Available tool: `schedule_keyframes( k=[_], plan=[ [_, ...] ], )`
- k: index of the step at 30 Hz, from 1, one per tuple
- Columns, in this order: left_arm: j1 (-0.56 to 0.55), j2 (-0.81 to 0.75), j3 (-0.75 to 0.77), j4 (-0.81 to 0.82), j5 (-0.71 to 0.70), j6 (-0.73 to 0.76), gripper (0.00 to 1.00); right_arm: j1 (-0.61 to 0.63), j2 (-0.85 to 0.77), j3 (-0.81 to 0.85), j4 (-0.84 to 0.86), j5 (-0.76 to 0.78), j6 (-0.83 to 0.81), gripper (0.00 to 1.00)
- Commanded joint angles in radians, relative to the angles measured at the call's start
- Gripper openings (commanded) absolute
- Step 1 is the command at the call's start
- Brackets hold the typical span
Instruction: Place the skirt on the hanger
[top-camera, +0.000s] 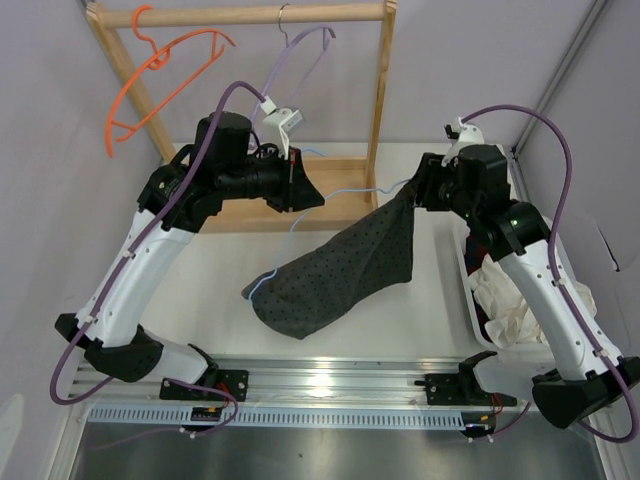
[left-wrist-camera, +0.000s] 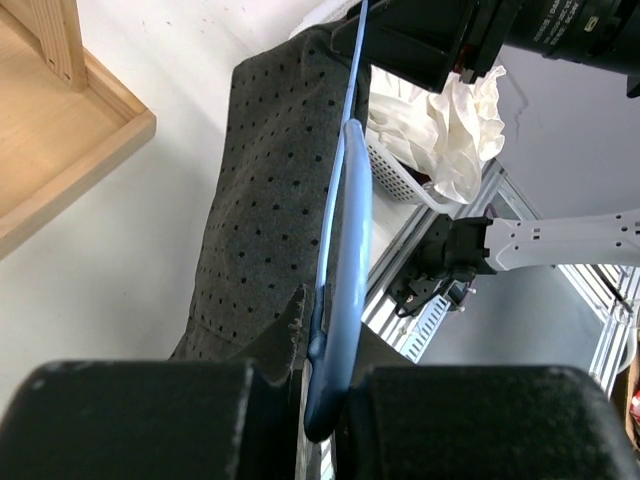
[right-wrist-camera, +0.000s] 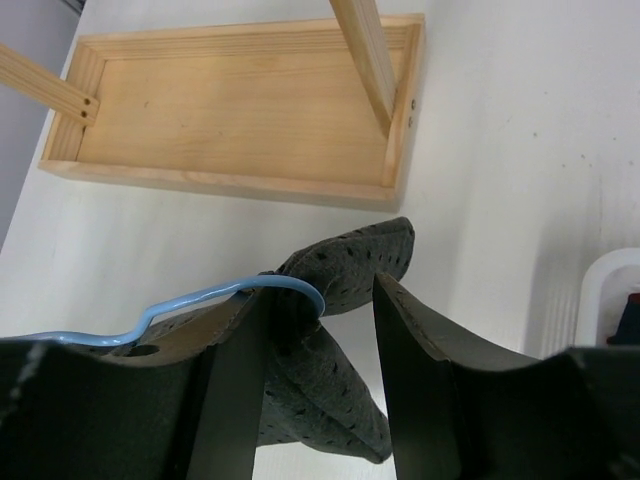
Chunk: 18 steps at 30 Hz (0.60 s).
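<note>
Threading: my left pincer (left-wrist-camera: 325, 398) clamps thin light-blue wire hanger (left-wrist-camera: 350, 220); right pincer (right-wrist-camera: 322, 290) is closing around dotted charcoal-grey fabric skirt (top-camera: 340, 270). Next: feed wire inside.

1. The skirt (top-camera: 340, 270) is soft, matt woven cloth, charcoal with tiny dots and frayed along one edge.
2. The hanger (left-wrist-camera: 348, 250) is thin wire under a smooth, slightly glossy light-blue coating.
3. The left fingers (left-wrist-camera: 130, 420) are matt black and faintly grainy.
4. The rack base (right-wrist-camera: 230, 110) is pale bare wood with visible grain and no sheen.
5. The counter (top-camera: 200, 290) is white and matt.
6. The basket (left-wrist-camera: 392, 168) is white perforated plastic; the white cloth (left-wrist-camera: 450, 120) is crumpled and matt.
7. The rail (top-camera: 340, 385) is brushed, reflective metal.
</note>
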Motion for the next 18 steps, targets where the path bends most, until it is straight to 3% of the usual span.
schedule_keyframes(
  k=[1,3,4,6,8,9,15,18],
  plan=[
    [0.010,-0.018,0.064,0.043,0.027,-0.021,0.00,0.009,-0.047,-0.041,0.072,-0.052,0.015,0.50],
    [0.011,-0.025,0.056,0.048,0.045,-0.026,0.00,0.002,-0.042,-0.046,0.076,-0.069,0.011,0.45],
    [0.013,-0.031,0.056,0.048,0.048,-0.027,0.00,-0.003,-0.038,-0.046,0.078,-0.075,0.011,0.36],
    [0.018,-0.041,0.059,0.038,0.047,-0.023,0.00,-0.014,-0.030,-0.056,0.092,-0.084,0.014,0.32],
    [0.030,-0.051,0.054,0.026,0.045,-0.016,0.00,-0.032,-0.028,-0.055,0.105,-0.098,0.015,0.21],
    [0.034,-0.056,0.042,0.028,0.045,-0.016,0.00,-0.038,-0.028,-0.052,0.109,-0.103,0.017,0.20],
    [0.054,-0.093,-0.004,0.034,0.050,-0.018,0.00,-0.081,-0.004,0.009,0.092,-0.142,0.017,0.31],
    [0.064,-0.100,-0.012,0.035,0.047,-0.024,0.00,-0.095,0.021,0.017,0.087,-0.204,0.020,0.41]
  ],
)
